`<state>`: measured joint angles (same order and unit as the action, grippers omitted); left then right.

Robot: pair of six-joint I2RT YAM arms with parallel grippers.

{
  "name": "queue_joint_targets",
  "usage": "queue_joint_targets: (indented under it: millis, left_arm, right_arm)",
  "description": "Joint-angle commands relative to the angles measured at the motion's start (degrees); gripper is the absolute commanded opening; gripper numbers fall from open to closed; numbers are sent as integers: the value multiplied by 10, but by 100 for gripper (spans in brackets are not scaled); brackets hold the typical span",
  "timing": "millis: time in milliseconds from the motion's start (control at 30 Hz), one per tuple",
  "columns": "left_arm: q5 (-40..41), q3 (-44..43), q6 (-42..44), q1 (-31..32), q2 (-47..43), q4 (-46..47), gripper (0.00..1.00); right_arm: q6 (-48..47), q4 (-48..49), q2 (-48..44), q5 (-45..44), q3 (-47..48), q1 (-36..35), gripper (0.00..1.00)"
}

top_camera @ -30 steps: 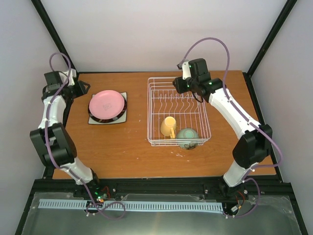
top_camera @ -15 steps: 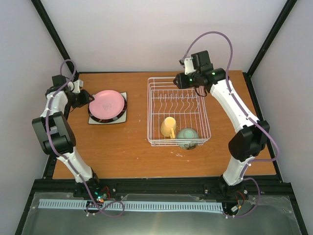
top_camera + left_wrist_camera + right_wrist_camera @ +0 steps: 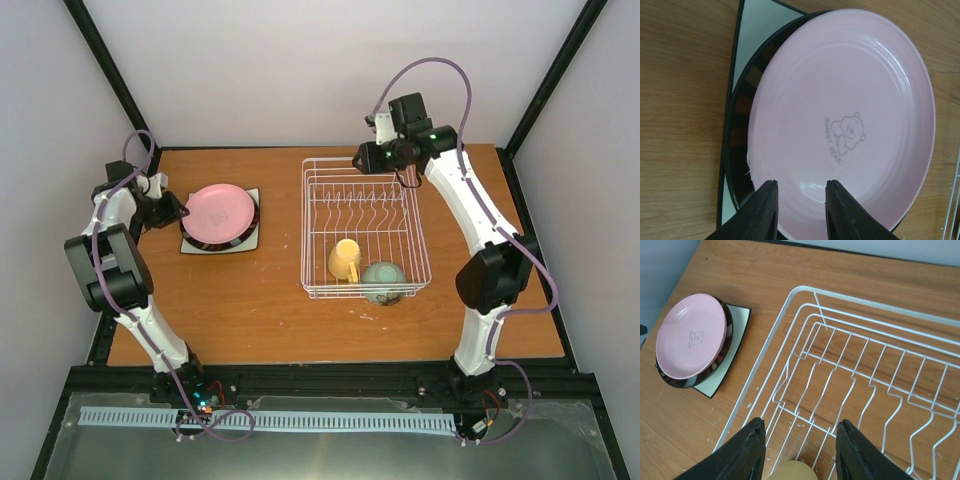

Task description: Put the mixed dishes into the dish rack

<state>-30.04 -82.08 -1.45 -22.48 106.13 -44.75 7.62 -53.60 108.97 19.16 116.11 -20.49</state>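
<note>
The left gripper is hanging released. Its two black fingers are standing apart over the left rim of the pink round plate, with pink glaze showing in the gap. Whether the tips are touching the glaze is hard to tell from the wrist view. The right gripper is likewise standing parted with nothing between its jaws, hovering over the far end of the dish rack.

The orange-brown wooden table is carrying everything, with pale crumbs lying near the rack's left rim. Pale walls and black frame posts are closing it in.

The pink plate, printed with a small bear, is sitting on the dark brown round plate, which is lying on the cream square plate. This stack is resting at the table's far left, well apart from the white wire rack. Inside the rack's near end, the yellow handled mug is sitting just beside the pale green bowl, which is filling the near right corner.

The left arm is folding tightly along the table's left edge, its wrist turning right toward the stack. The right arm is stretching up the right side and slanting back left over the rack, a purple cable looping above it.
</note>
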Motion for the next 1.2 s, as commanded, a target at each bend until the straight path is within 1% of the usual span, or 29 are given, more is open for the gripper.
queue_joint_targets:
  millis: [0,367,867,933,1167]
  left_arm:
    - [15,7,16,-14,-7,7,27]
    - [2,22,20,-19,17,21,27]
    - [-22,0,15,-19,76,31,26]
    - [-26,-2,15,-19,79,33,23]
    - [-47,-21,17,-19,91,24,2]
  right_arm:
    - [5,-23,17,18,23,5,39]
    - [11,-39,56,37,81,11,39]
    - [19,-37,57,29,83,14,39]
    - [20,-36,57,28,83,14,39]
    - [21,-34,62,30,82,14,39]
